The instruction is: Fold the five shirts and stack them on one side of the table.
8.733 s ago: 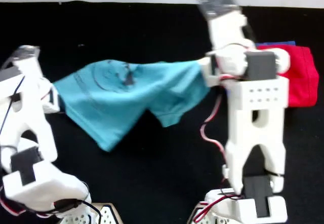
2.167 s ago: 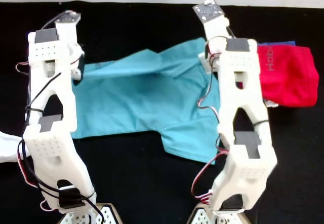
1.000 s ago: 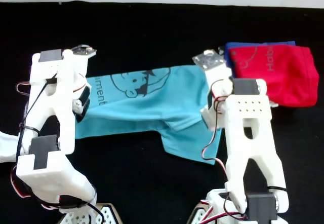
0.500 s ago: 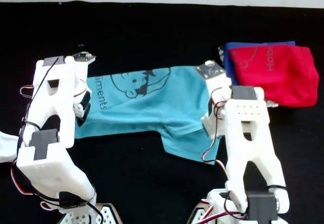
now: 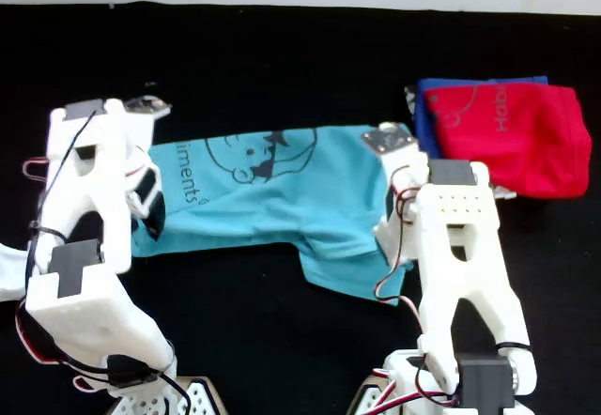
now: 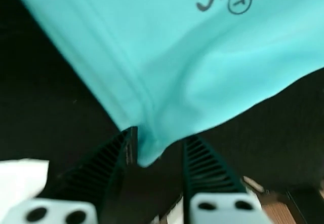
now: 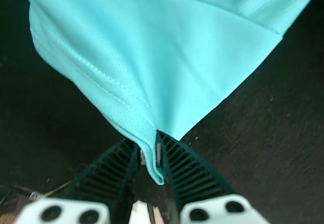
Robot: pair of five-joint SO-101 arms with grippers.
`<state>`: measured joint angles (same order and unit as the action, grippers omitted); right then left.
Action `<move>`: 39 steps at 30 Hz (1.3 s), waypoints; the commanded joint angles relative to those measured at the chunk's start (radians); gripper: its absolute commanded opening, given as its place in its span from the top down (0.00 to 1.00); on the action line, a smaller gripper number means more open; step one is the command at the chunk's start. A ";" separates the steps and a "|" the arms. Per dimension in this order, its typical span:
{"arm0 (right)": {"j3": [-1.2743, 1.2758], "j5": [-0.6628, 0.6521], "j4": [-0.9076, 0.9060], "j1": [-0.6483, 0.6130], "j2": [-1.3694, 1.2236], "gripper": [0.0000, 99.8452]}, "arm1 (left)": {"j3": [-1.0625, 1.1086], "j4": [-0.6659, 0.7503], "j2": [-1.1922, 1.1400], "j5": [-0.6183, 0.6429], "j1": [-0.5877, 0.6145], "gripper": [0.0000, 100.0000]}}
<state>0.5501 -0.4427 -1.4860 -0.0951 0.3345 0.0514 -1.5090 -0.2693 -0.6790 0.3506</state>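
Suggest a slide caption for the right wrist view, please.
Right gripper shut on the teal shirt, black table beneath.

left arm at left side of table, bent over forward, wrist pitched down, wrist camera board at far end. left gripper pointing down at table, fingers parted, corner of teal shirt lying loose in gap against one finger. right arm at right side, upper link raised, elbow folded, wrist angled down. right gripper low over table, fingers nearly together, pinching shirt hem between them.
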 commanded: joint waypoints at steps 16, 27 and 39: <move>-0.170 0.014 0.054 -0.082 0.180 0.94 | -0.220 0.095 -0.024 0.110 -0.111 1.00; -0.352 0.133 0.325 -0.082 -0.263 0.94 | -0.496 0.350 -0.496 0.169 -0.005 0.99; -0.843 0.140 0.366 -0.084 -0.800 0.94 | -1.245 0.075 -0.901 0.164 0.145 0.99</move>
<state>-0.1603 -0.3107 -1.0932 -0.1657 -0.3897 -1.0349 -1.3541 -1.1070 -0.5163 0.4488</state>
